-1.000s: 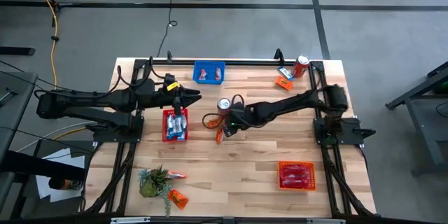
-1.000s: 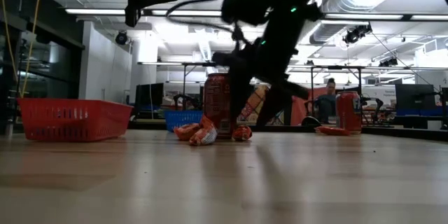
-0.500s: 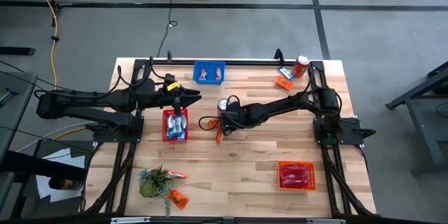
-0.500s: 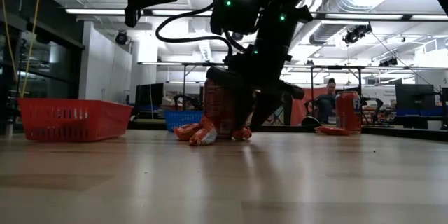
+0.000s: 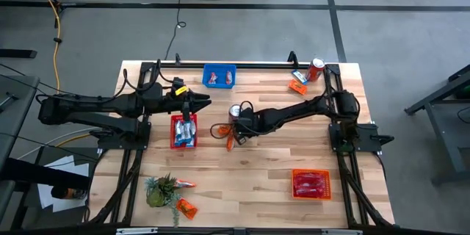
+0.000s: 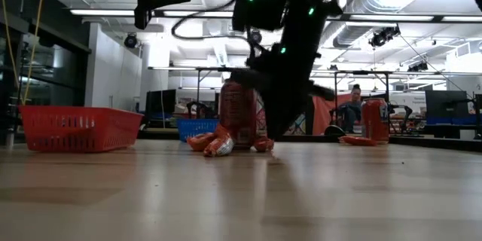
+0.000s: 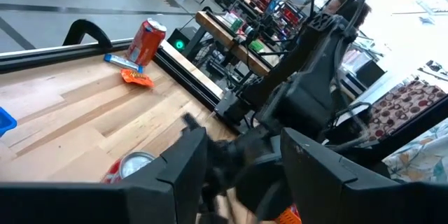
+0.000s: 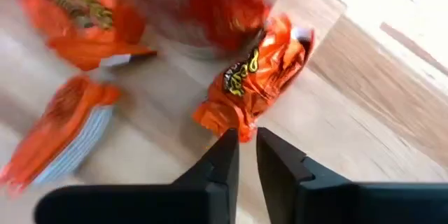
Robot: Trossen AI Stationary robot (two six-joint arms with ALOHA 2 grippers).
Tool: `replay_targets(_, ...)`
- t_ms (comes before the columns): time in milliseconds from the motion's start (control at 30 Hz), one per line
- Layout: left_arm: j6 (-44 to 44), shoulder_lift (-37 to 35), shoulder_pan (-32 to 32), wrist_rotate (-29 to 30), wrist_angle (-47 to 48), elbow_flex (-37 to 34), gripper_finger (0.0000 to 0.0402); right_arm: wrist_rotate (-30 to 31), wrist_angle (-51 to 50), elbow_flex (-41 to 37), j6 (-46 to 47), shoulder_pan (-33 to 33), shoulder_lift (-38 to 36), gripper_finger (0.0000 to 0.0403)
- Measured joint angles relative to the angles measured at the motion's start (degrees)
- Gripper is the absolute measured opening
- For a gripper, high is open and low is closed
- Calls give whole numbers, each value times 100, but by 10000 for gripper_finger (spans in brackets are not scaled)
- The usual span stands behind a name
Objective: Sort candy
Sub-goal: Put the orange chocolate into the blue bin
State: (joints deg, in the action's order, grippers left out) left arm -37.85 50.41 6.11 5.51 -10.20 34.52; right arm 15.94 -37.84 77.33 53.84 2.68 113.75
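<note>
Right gripper [image 5: 233,134] is low at the table's middle, just beside the drink can [image 5: 235,110] standing there. In the right wrist view its fingers [image 8: 222,155] are nearly together, a thin gap between the tips, right at the end of an orange candy packet [image 8: 253,78]; cannot tell if the packet is pinched or only touched. Two more orange packets [image 8: 78,10] lie by the can's base; in the low view the cluster [image 6: 218,144] sits against the can's foot.

Left gripper [image 5: 206,102] hovers off the table, just left of the same can, above the red basket [image 5: 184,131]; jaws partly open, nothing in them.

Other candy, placed from the can: blue-and-white packets in the red basket to its left; pieces in the blue basket [image 5: 219,76] behind it; pink-red pieces in the orange basket [image 5: 311,183] to its front right; loose packets [image 5: 297,86] by a second can [image 5: 316,67] at the far right corner; loose ones [image 5: 187,207] beside the plant [image 5: 160,191] at front left.
</note>
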Motion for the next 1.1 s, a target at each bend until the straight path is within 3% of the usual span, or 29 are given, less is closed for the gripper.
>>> replay_targets(167, 19, 0, 1, 0, 3, 2, 170, 293, -92, 18, 4, 114, -384, 95)
replay_targets(433, 103, 0, 2, 3, 2, 2, 170, 14, -54, 16, 160, 33, -186, 221)
replay_targets(533, 103, 0, 2, 3, 3, 2, 170, -30, 115, 18, 175, -19, -48, 250)
replay_targets(700, 103, 2, 2, 3, 4, 2, 170, -193, 609, 36, 152, -55, 213, 261)
replay_targets(1100, 99, 2, 2, 3, 2, 2, 170, 222, 528, 36, 321, 9, 309, 261)
